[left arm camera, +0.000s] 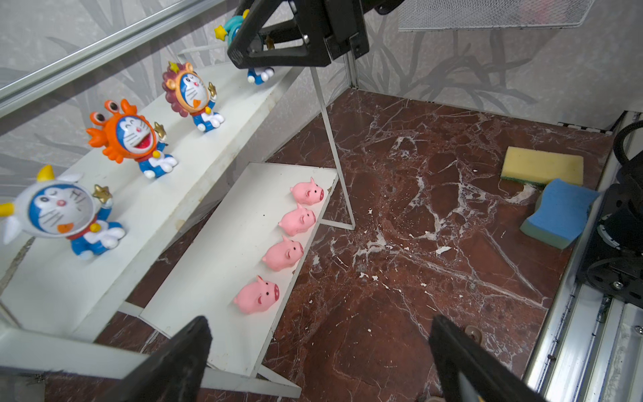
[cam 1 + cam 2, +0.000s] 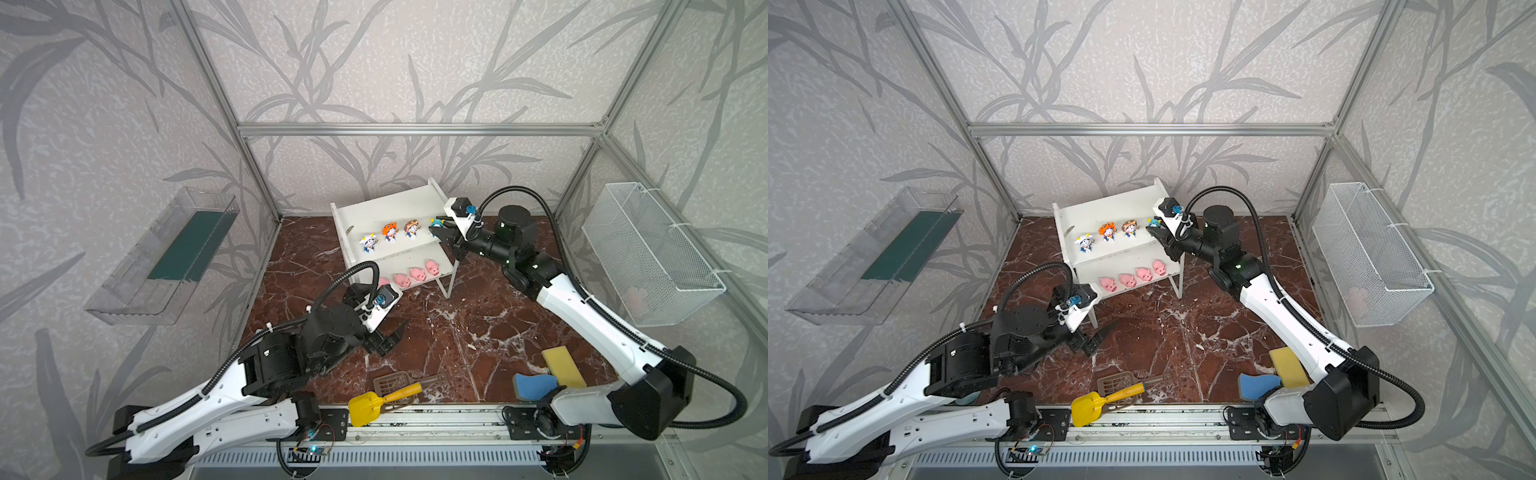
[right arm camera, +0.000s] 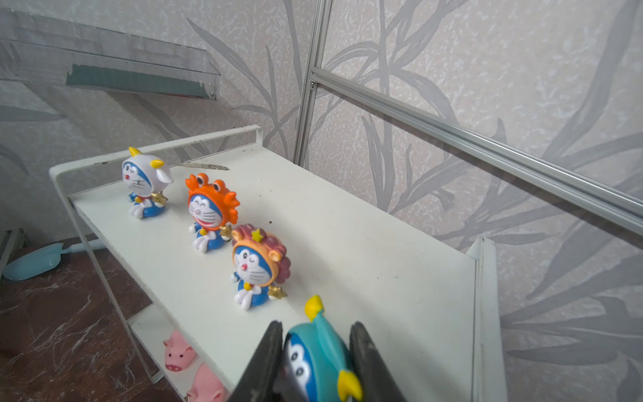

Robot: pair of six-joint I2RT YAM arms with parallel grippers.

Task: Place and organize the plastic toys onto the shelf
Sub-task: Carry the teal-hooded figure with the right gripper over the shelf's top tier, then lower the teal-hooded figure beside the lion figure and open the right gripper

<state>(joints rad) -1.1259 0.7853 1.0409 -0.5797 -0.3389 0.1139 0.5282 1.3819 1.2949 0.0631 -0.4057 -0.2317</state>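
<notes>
1. Right gripper (image 3: 316, 330) is clamped on the teal figurine (image 3: 320, 355), one jaw on each side of its head, at the end of the shelf's top board. Whether the figurine's feet touch the board I cannot tell.
2. Left gripper (image 1: 320, 323) hangs over the floor with its jaws spread wide, holding nothing.
3. White shelf (image 2: 386, 208) is under the right gripper's fingertips and just ahead of the left gripper. Both boards are flat.
4. Yellow scoop (image 2: 365, 409) lies well behind the left gripper at the front edge.
5. Yellow sponge (image 2: 563, 365) and blue sponge (image 2: 534, 384) lie touching each other, well behind the right gripper, beside its arm.
6. Brown figurine (image 3: 259, 268), orange figurine (image 3: 210, 212) and white figurine (image 3: 144, 184) stand upright in a row on the top board. The row runs away from the right gripper, with the brown one nearest and the white one farthest.
7. Four pink pigs (image 1: 283, 253) stand in a row along the front edge of the lower board, below the right gripper and just ahead of the left one.
</notes>
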